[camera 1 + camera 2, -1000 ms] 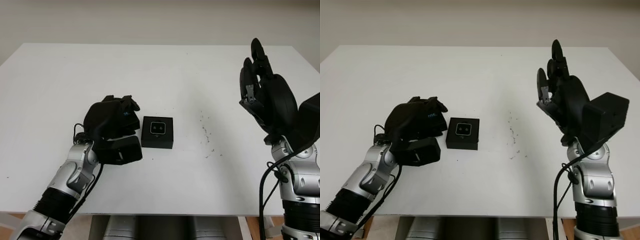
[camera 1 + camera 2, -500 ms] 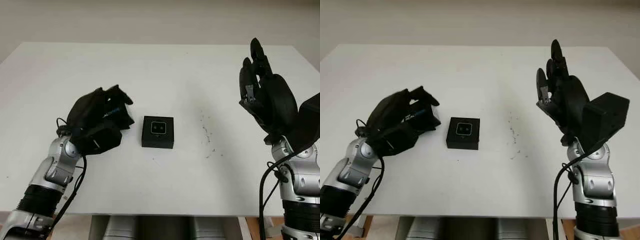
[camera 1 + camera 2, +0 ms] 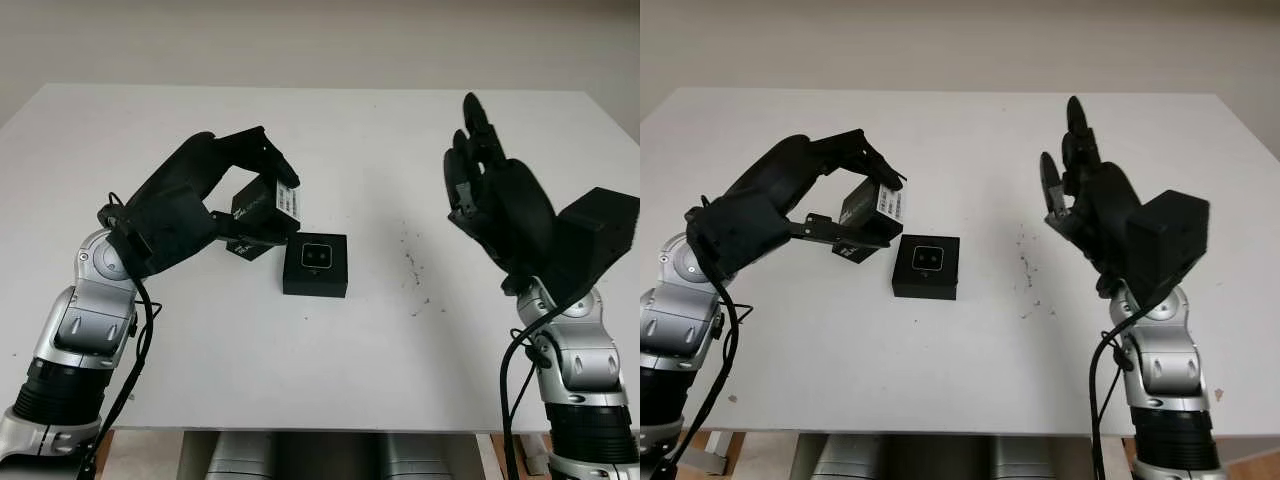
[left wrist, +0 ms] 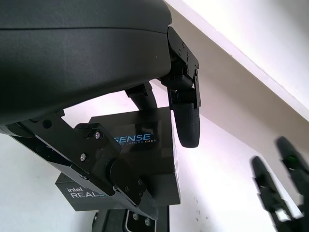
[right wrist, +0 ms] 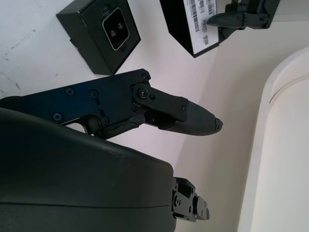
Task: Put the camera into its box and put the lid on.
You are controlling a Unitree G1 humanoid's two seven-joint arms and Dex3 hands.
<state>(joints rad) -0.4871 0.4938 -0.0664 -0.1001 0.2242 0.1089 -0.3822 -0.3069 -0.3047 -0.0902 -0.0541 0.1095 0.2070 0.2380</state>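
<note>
**Lid held aloft beside the open box**

A white counter [image 3: 330, 370] spans the scene, backed by a plain pale wall. Its surface is bare apart from a scatter of small dark specks [image 3: 412, 270] right of centre. The far edge runs straight across near the wall, the near edge passes beneath the robot's arms, and the left and right ends both lie well clear of the things in the middle. Wide bare surface surrounds the box on every side.

The box [image 3: 315, 265] sits on the counter a little left of centre. It is small, black and square, open at the top, with the camera [image 3: 316, 256] lying inside: a light-rimmed face with two small dark lenses side by side.

The left robot hand [image 3: 215, 195] is raised above the counter just left of the box and grips the lid [image 3: 262, 215], fingers over its top edge and thumb below. The lid is black, tilted, with a white barcode label on the side facing the box and pale lettering on its face. It hangs close to the box's upper left corner, apart from it.

The right robot hand [image 3: 490, 195] is open, held upright in the air over the right part of the counter, well apart from the box.
</note>
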